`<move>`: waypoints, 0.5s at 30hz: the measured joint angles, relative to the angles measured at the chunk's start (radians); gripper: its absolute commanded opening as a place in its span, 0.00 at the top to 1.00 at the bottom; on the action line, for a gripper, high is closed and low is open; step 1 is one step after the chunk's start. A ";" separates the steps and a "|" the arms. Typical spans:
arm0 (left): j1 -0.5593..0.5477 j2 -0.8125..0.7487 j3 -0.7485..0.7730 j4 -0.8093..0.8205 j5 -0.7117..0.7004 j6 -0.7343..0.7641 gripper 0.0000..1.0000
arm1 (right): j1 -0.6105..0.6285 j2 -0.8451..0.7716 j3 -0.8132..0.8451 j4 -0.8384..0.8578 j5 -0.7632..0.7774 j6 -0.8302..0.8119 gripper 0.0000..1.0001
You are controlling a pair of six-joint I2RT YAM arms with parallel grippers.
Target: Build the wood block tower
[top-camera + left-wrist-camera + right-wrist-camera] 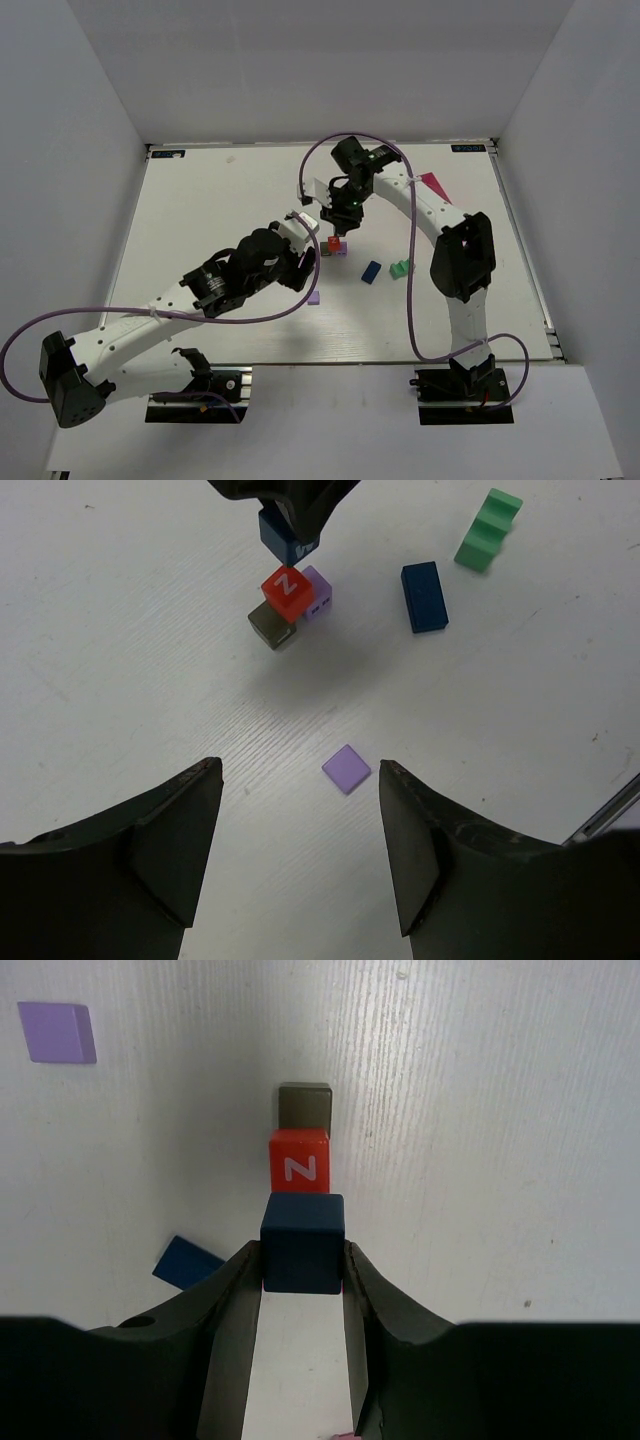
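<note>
The tower is a red "Z" block resting across a dark grey block and a lilac block. My right gripper is shut on a dark blue cube, which hangs just above the red block. From the left wrist view, the cube sits a little off the tower's top. My left gripper is open and empty, hovering above a flat lilac tile.
A dark blue oblong block and a green stepped block lie right of the tower. The pink tray shows behind the right arm. The left arm's cable loops near the lilac tile.
</note>
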State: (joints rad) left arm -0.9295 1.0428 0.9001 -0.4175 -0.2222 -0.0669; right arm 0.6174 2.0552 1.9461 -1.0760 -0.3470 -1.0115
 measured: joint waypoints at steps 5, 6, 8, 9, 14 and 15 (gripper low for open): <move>0.000 -0.003 -0.004 0.000 0.006 0.000 0.27 | 0.012 0.026 0.016 -0.026 -0.001 -0.018 0.86; 0.000 -0.003 -0.004 0.000 0.006 0.000 0.27 | 0.014 0.031 0.018 -0.027 -0.001 -0.019 0.86; 0.000 -0.003 -0.004 0.000 0.010 0.000 0.27 | 0.020 0.040 0.022 -0.031 -0.001 -0.019 0.86; 0.000 -0.003 -0.004 0.000 0.013 0.000 0.27 | 0.021 0.043 0.023 -0.031 -0.001 -0.019 0.86; 0.000 -0.003 -0.010 0.000 0.022 0.000 0.27 | 0.032 0.063 0.035 -0.032 0.000 -0.021 0.86; 0.000 -0.003 -0.010 0.000 0.023 0.000 0.27 | 0.032 0.065 0.035 -0.034 0.000 -0.021 0.86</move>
State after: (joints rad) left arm -0.9295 1.0393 0.8902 -0.4175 -0.1993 -0.0666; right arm 0.6498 2.1204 1.9812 -1.1099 -0.3473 -1.0321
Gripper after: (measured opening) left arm 0.729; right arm 0.401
